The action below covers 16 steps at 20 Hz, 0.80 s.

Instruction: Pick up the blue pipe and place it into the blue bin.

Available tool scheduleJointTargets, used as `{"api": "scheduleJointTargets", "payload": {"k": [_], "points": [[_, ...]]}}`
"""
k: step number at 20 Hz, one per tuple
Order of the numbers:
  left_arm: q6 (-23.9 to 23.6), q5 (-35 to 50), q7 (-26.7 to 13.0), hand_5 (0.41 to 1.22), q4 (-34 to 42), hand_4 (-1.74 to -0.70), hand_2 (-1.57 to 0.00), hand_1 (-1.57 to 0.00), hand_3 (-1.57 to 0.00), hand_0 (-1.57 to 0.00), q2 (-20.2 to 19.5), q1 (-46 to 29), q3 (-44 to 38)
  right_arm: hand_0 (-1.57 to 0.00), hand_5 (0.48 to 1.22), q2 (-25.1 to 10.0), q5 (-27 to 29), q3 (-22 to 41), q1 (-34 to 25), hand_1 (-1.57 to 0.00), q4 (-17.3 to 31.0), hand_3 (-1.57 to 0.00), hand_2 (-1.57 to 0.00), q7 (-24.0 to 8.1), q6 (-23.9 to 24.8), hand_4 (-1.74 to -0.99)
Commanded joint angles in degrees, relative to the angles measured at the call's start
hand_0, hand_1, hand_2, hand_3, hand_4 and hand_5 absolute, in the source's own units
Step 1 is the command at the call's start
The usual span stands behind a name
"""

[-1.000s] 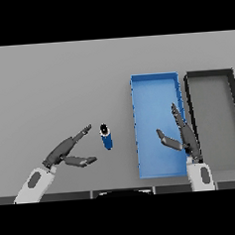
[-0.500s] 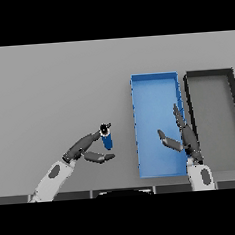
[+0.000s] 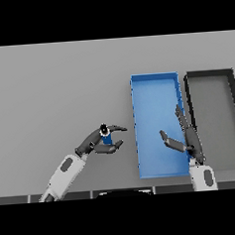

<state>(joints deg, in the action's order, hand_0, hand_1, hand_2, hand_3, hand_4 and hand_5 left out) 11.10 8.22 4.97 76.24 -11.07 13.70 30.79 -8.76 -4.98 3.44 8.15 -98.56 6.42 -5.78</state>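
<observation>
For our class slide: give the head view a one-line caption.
Left hand closes around the small blue pipe beside the blue bin; right hand hovers open.

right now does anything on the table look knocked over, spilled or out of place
Nothing stands out. The blue pipe stands on the grey table between the left hand's fingers and thumb. The blue bin and the dark bin sit square, side by side. The right hand is open above the blue bin.

Grey table [image 3: 47, 84]; plain blue bin [image 3: 154, 87]; black-walled bin [image 3: 208, 74] with grey floor; pipe [image 3: 106, 136] blue, its tip seemingly black; dark hands [image 3: 99, 143].
</observation>
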Motion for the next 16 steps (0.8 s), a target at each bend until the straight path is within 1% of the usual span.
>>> {"api": "scheduleJointTargets", "payload": {"k": [1, 2, 3, 4, 5, 6, 7, 9, 10, 11, 13, 14, 15, 16], "points": [[-0.97, 0.41, -0.53, 0.828, -1.29, -1.35, -0.70, -0.59, -0.72, -0.44, 1.11, 0.08, -0.53, 0.00, 0.602, 0.16, -0.09, 0.18, -0.14, 0.00, -0.33, 0.00, 0.00, 0.18, 0.10, -1.259], [-1.54, 0.08, -0.17, 0.906, -0.69, -1.42, -0.87, -0.79, -0.88, -0.67, 1.39, -0.47, -0.21, 0.00, 0.605, 0.20, -0.10, 0.10, -0.51, 0.00, 0.25, 0.00, 0.00, -0.34, 0.14, -1.259], [-2.03, -0.23, 0.31, 0.969, -0.92, -1.48, -1.01, -0.94, -1.00, -0.85, 2.05, -0.63, 0.00, 0.00, 0.609, 0.20, -0.42, 0.36, -0.26, 0.00, 0.44, 0.00, 0.00, 0.33, -0.03, -1.261], [-2.09, -0.36, 0.93, 1.020, -0.52, -1.53, -1.12, -1.07, -1.10, -0.99, 2.52, -1.00, 0.10, 0.00, 0.611, 0.36, -0.22, 0.41, -0.44, 0.00, 0.27, 0.00, 0.00, -0.16, -0.06, -1.262], [-1.86, -0.40, 2.52, 1.060, -0.15, -1.57, -1.21, -1.17, -1.16, -1.11, 2.07, -1.96, 0.44, 0.00, 0.614, 0.23, -0.34, 0.43, -0.51, 0.00, 0.51, 0.00, 0.00, 0.02, -0.14, -1.259], [-2.86, -1.59, 2.81, 1.092, 0.21, -1.60, -1.29, -1.25, -1.21, -1.20, 2.11, -1.83, 1.16, 0.00, 0.614, 0.37, -0.03, 0.14, -0.83, 0.00, 0.65, 0.00, 0.00, -0.57, 0.08, -1.260], [-3.63, -2.82, 3.32, 1.118, 0.92, -1.63, -1.34, -1.31, -1.27, -1.28, 1.85, -2.30, 1.98, 0.00, 0.615, 0.39, -0.23, 0.26, -0.88, 0.00, 0.61, 0.00, 0.00, -0.32, 0.14, -1.258], [-4.75, -3.70, 4.90, 1.155, 0.62, -1.67, -1.42, -1.41, -1.34, -1.38, 2.50, -1.78, 2.28, 0.00, 0.619, -0.02, -0.09, 0.27, -0.91, 0.00, 0.46, 0.00, 0.00, 0.05, -0.33, -1.252], [-5.20, -3.92, 5.66, 1.168, 1.04, -1.68, -1.45, -1.44, -1.37, -1.42, 2.78, -1.57, 2.36, 0.00, 0.622, 0.32, -0.46, 0.64, -1.09, 0.00, 0.25, 0.00, 0.00, -0.41, -0.08, -1.250], [-5.51, -3.69, 5.68, 1.179, 1.87, -1.69, -1.48, -1.47, -1.39, -1.45, 3.35, -1.07, 2.38, 0.00, 0.621, 0.32, -0.32, 0.43, -1.22, 0.00, 0.32, 0.00, 0.00, -0.91, 0.03, -1.245], [-5.15, -3.04, 7.19, 1.194, 4.97, -1.71, -1.51, -1.50, -1.42, -1.49, 2.79, -1.55, 2.72, 0.00, 0.627, 0.30, -0.55, 0.62, -0.56, 0.00, -0.41, 0.00, 0.00, -0.45, 0.11, -1.248], [-4.90, -2.40, 6.47, 1.199, 6.68, -1.71, -1.52, -1.52, -1.43, -1.51, 2.44, -1.19, 2.67, 0.00, 0.629, 0.20, -0.69, 0.72, -0.50, 0.00, -0.15, 0.00, 0.00, -0.64, -0.05, -1.249], [-4.63, -2.01, 6.61, 1.204, 7.67, -1.71, -1.53, -1.53, -1.43, -1.52, 2.74, -0.34, 2.70, 0.00, 0.629, 0.11, -1.36, 0.67, -0.88, 0.00, 0.13, 0.00, 0.00, -0.97, 0.45, -1.239], [-4.34, -1.36, 5.64, 1.207, 9.70, -1.72, -1.54, -1.54, -1.44, -1.53, 2.52, 0.14, 2.83, 0.00, 0.629, 0.39, -2.19, 0.91, -1.54, 0.00, 0.69, 0.00, 0.00, -1.39, 1.03, -1.228]]}}
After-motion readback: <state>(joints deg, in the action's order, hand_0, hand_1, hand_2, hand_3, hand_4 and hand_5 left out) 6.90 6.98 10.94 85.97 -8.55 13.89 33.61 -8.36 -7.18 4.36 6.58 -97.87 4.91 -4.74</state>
